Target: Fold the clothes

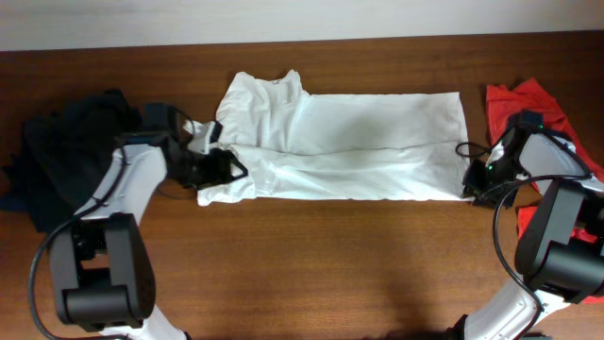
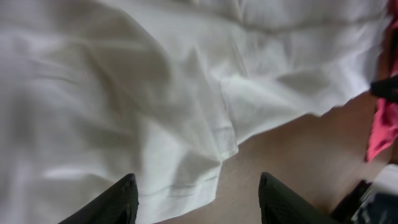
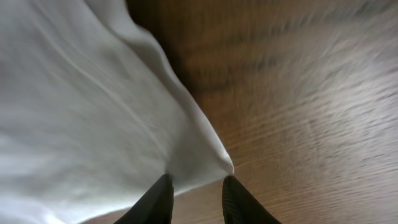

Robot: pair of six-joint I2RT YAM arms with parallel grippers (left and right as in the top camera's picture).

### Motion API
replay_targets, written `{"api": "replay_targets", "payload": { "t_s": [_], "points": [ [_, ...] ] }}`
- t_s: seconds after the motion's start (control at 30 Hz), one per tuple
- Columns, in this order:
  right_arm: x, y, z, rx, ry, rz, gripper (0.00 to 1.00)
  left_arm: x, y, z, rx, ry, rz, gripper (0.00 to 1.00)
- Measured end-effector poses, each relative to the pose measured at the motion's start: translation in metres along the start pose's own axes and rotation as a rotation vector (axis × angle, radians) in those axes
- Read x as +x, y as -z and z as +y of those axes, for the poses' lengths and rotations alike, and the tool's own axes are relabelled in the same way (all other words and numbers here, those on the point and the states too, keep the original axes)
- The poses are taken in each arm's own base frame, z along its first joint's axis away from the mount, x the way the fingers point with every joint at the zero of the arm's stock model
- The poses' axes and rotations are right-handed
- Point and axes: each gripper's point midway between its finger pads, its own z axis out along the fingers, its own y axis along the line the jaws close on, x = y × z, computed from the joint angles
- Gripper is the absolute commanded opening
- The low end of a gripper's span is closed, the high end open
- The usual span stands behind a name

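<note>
The white T-shirt [image 1: 359, 142] lies folded lengthwise into a long band across the table. My left gripper [image 1: 231, 170] is at its left end. In the left wrist view the left gripper [image 2: 198, 200] is open wide, with the hemmed corner of the shirt [image 2: 186, 162] lying flat between the fingers. My right gripper [image 1: 469, 176] is at the shirt's near right corner. Seen from the right wrist, that gripper [image 3: 198, 200] stands open with a narrow gap. The shirt's corner [image 3: 208, 163] rests on the wood just ahead of the tips, and nothing is pinched.
A black garment [image 1: 66, 142] is heaped at the far left behind my left arm. A red garment [image 1: 530, 102] lies at the far right under my right arm, and shows as a red edge [image 2: 380, 134] in the left wrist view. Bare wooden table [image 1: 330, 264] runs along the front.
</note>
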Motion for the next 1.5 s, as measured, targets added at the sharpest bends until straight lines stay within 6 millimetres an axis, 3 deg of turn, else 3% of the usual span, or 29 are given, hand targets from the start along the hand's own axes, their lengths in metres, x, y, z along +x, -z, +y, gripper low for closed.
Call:
{"api": "replay_targets", "payload": {
  "t_s": [0.17, 0.23, 0.37, 0.77, 0.9, 0.93, 1.0, 1.03, 1.1, 1.17, 1.33, 1.5],
  "points": [
    [0.001, -0.001, 0.000, 0.000, -0.001, 0.001, 0.30, 0.018, -0.022, -0.004, -0.098, -0.069, 0.068, 0.64],
    [0.001, -0.001, 0.000, 0.000, -0.001, 0.001, 0.30, 0.019, -0.029, -0.006, -0.149, -0.106, 0.075, 0.58],
    [0.001, -0.001, 0.000, 0.000, 0.000, 0.001, 0.30, 0.011, -0.035, -0.007, -0.210, -0.160, 0.045, 0.00],
    [0.001, -0.001, 0.000, 0.000, 0.001, 0.001, 0.30, -0.021, -0.032, -0.016, -0.222, -0.159, -0.068, 0.00],
    [0.001, -0.001, 0.000, 0.000, -0.001, 0.001, 0.30, -0.084, 0.000, -0.049, -0.147, -0.196, -0.255, 0.00],
    [0.001, -0.001, 0.000, 0.000, 0.000, 0.001, 0.30, -0.101, 0.012, -0.055, -0.135, -0.192, -0.312, 0.06],
    [0.001, -0.001, 0.000, 0.000, 0.001, 0.001, 0.30, -0.132, 0.038, -0.062, -0.112, -0.172, -0.422, 0.61],
    [0.001, -0.001, 0.000, 0.000, 0.000, 0.001, 0.30, -0.144, 0.051, -0.062, -0.108, -0.157, -0.467, 0.95],
    [0.001, -0.001, 0.000, 0.000, 0.000, 0.001, 0.30, -0.154, 0.067, -0.055, -0.104, -0.106, -0.507, 0.99],
    [0.000, -0.001, 0.000, -0.001, 0.000, -0.001, 0.30, -0.140, 0.068, -0.040, -0.120, -0.020, -0.454, 0.99],
    [-0.001, -0.001, 0.000, -0.002, 0.000, -0.004, 0.30, -0.066, 0.046, -0.014, -0.215, 0.138, -0.166, 0.99],
    [-0.001, -0.001, 0.000, -0.001, 0.001, -0.004, 0.30, 0.004, 0.040, 0.031, -0.444, 0.241, 0.049, 0.99]
  ]
}}
